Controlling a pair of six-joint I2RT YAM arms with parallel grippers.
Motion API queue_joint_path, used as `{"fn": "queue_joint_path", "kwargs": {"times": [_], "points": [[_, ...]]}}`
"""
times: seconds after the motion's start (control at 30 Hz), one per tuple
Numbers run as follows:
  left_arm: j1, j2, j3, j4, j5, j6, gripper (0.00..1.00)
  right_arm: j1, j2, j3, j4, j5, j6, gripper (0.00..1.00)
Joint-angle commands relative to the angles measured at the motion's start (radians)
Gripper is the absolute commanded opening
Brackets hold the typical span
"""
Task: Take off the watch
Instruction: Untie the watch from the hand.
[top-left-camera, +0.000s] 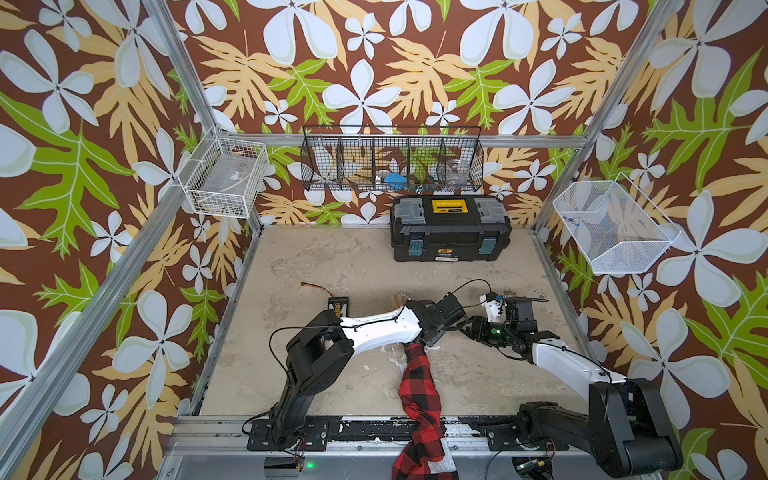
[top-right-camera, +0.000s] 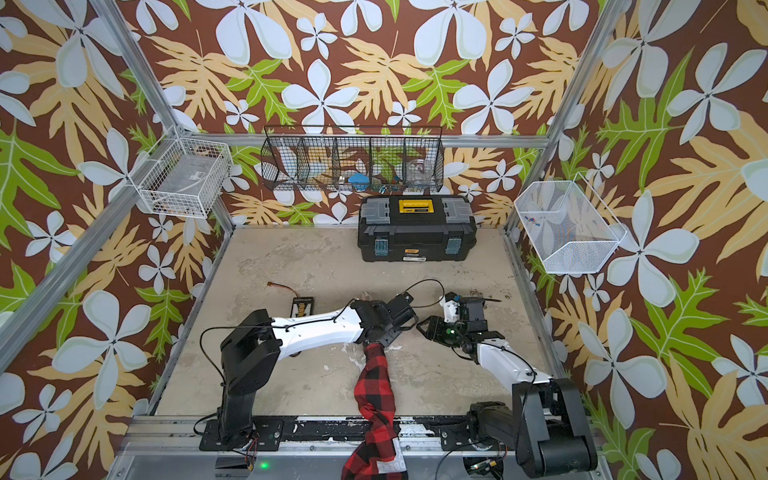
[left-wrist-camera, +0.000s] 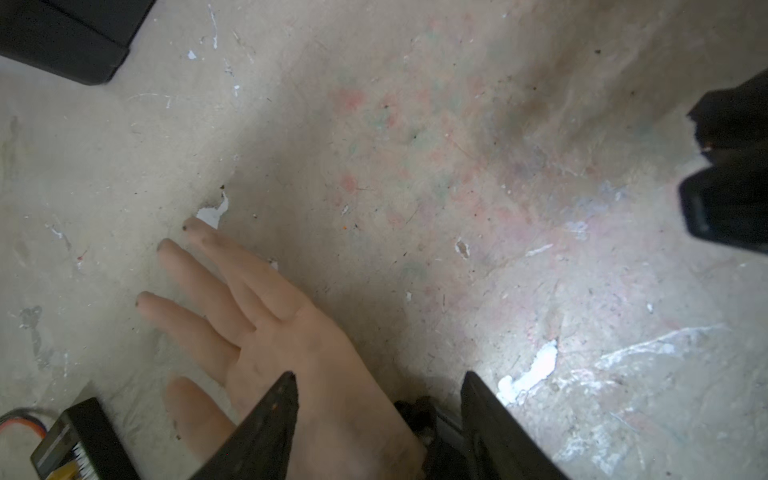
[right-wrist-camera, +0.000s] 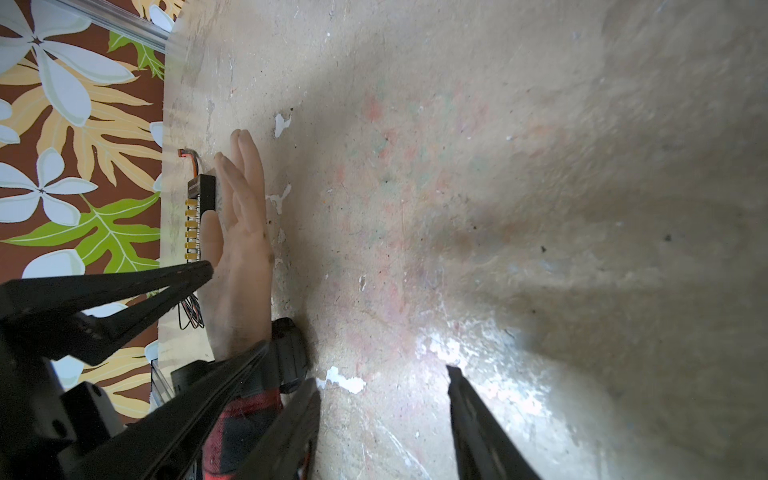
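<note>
Left gripper (left-wrist-camera: 380, 376) spread, astride the mannequin hand (left-wrist-camera: 299, 353) just beside the watch (right-wrist-camera: 291, 349). Right gripper (right-wrist-camera: 381, 374) spread, empty, near the watch, above the bench (right-wrist-camera: 540, 208).

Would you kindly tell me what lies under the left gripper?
A pale hand lies flat on the table beneath the left gripper, whose jaws stand open. The black watch shows partly at the wrist; the gripper covers the rest.
</note>
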Motion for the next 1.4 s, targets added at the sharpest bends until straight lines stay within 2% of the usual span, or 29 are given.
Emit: {"fn": "queue_joint_path", "kwargs": {"times": [0.0,0.67,0.93,1.37], "points": [[0.001,-0.037,-0.015,0.002,-0.020,-0.026,0.62,-0.001,0.004,0.002,0.010,-0.014,-0.005,0.52],[0.000,-0.164,-0.123,0.071,0.066,-0.104,0.39,0.000,0.038,0.013,0.031,-0.040,0.004,0.52],[0.001,-0.185,-0.163,0.088,0.095,-0.135,0.37,0.000,0.046,0.016,0.033,-0.045,0.001,0.52],[0.001,-0.285,-0.249,0.214,0.126,-0.133,0.07,-0.001,0.041,0.009,0.036,-0.053,0.005,0.52]]}}
